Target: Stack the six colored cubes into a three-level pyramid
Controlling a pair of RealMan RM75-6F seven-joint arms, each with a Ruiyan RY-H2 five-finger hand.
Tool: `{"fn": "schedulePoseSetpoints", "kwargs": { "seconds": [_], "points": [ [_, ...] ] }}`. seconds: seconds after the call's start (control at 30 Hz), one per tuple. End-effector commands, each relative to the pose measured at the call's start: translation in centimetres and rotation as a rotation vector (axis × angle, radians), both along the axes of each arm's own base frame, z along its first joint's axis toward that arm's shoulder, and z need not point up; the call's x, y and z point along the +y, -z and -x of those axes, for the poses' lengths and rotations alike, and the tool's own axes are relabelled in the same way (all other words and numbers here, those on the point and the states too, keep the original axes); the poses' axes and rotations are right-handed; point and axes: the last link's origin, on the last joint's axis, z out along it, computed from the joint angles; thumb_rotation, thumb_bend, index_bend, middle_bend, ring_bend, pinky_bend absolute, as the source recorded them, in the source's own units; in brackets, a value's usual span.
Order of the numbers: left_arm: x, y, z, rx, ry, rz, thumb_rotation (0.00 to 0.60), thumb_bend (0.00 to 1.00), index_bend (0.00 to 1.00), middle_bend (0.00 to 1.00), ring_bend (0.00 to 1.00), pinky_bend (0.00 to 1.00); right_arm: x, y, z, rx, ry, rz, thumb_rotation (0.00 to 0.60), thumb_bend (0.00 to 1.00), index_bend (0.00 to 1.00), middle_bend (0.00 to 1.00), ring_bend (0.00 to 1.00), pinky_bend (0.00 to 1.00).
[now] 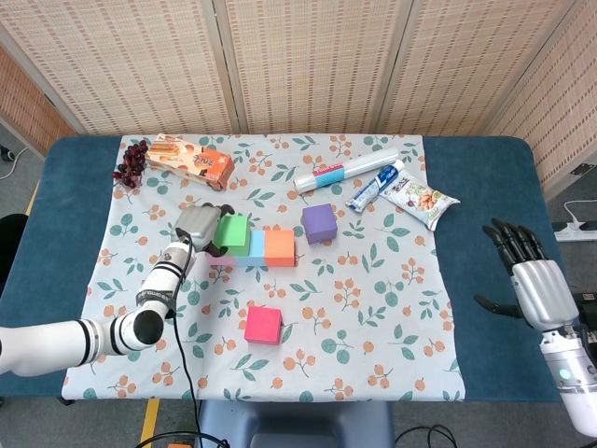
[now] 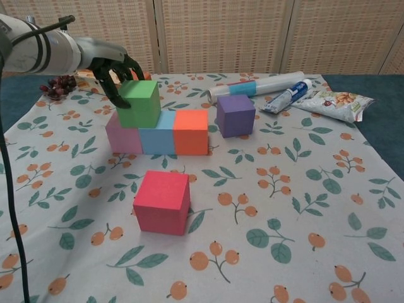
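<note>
Left hand opening to release green cube; right hand spread, holding nothing

One cube atop row, seemingly straddling two.

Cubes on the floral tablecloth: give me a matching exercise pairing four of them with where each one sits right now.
Things:
1. green foam cube
2. orange foam cube
3. purple foam cube
4. magenta foam cube

Places:
A. alone, nearest the table's front edge
B. right end of the three-cube bottom row
C. second level, on the bottom row, with the left hand against it
D. alone on the cloth, right of the row, near the toothpaste tube

Pairs: 1-C, 2-B, 3-D, 4-A
</note>
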Motion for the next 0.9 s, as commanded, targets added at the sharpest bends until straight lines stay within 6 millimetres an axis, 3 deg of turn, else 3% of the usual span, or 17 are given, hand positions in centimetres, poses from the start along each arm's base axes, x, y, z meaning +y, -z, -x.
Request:
{"fn": "schedulePoseSetpoints", "kwargs": {
  "seconds": [0.03,0.13,0.3,0.5,0.7,0.9],
  "points": [
    [-0.2,0.0,0.0,0.001,0.004,0.009,0.6,0.33,0.12,0.12,0.02,0.24,0.0,0.0,0.0,-0.001,0.0,0.001,0.6,0.05,0.0,0.0,0.0,0.0],
    [-0.4,-0.1,-0.1,-0.002,0.003,0.019,0.6,0.33,0.05,0.01,0.0,0.15,0.1,-0.2,0.0,-0.004,0.0,0.004,0.6,0.05,0.0,0.0,0.0,0.0],
    [-0.7,-0.4,-0.4,-0.017,0.009,0.022,0.6,0.33,0.0,0.0,0.0,0.09,0.1,-0.2,0.1,-0.006,-0.001,0.003,0.6,0.05,0.0,0.0,0.0,0.0],
    [-1.5,-3.9,-0.5,-0.103,0.041,-0.033,0.6,0.33,0.0,0.0,0.0,0.04,-0.4,-0.5,-0.1,-0.017,-0.005,-0.009,0.6,0.05,0.0,0.0,0.0,0.0],
    [-3.9,-8.1,4.1,-0.143,0.099,-0.186,0.6,0.33,0.0,0.0,0.0,0.03,-3.4,0.3,-0.8,-0.023,-0.011,-0.107,0.6,0.02,0.0,0.0,0.0,0.0],
    [-6.3,-9.4,9.4,-0.1,0.11,-0.268,0.6,0.32,0.06,0.04,0.0,0.03,-8.5,3.5,-2.7,-0.022,-0.041,-0.238,0.6,0.01,0.0,0.0,0.0,0.0]
  ]
}}
